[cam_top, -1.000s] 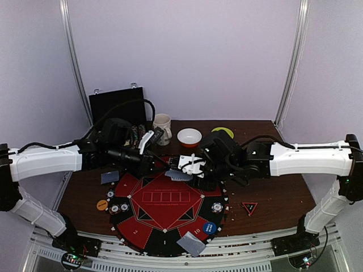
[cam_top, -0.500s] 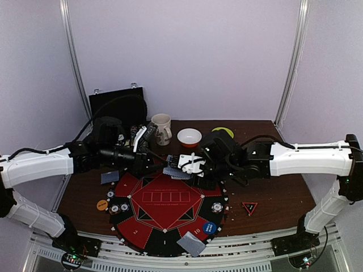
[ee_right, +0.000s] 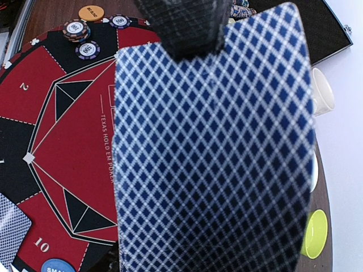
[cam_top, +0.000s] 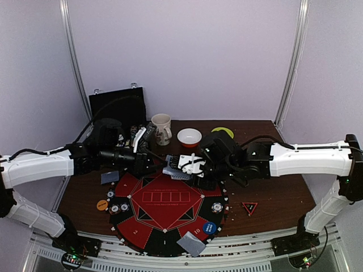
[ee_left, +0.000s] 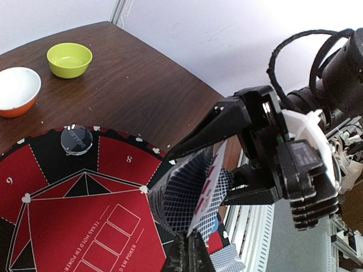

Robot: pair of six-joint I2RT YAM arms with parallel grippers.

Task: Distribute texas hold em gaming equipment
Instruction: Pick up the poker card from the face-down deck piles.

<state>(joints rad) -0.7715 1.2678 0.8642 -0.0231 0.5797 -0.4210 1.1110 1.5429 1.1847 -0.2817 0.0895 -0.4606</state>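
We see pale lilac walls (cam_top: 187,56), two metal corner posts (cam_top: 291,62) and a dark brown wooden table (cam_top: 278,195) in even light.

The rectangular playing cards (ee_right: 215,147) carry a fine blue-and-white diamond lattice across their backs; one turned face shows red marks on white. The flat round mat (cam_top: 142,229) is split into red and black wedges, with thin white lines, white numerals and white lettering. The small round poker chips (ee_right: 75,28) have white centres and dark striped rims. The flat orange marker disc (cam_top: 102,205) is orange with dark print and the blue marker disc (cam_top: 209,228) is blue with pale print. The small triangle marker (cam_top: 249,207) is red on black. The round white-and-orange bowl (ee_left: 17,90) is white inside and orange outside. The round lime-green bowl (ee_left: 69,59) is one colour all over. The wooden table (cam_top: 272,192) is dark brown.
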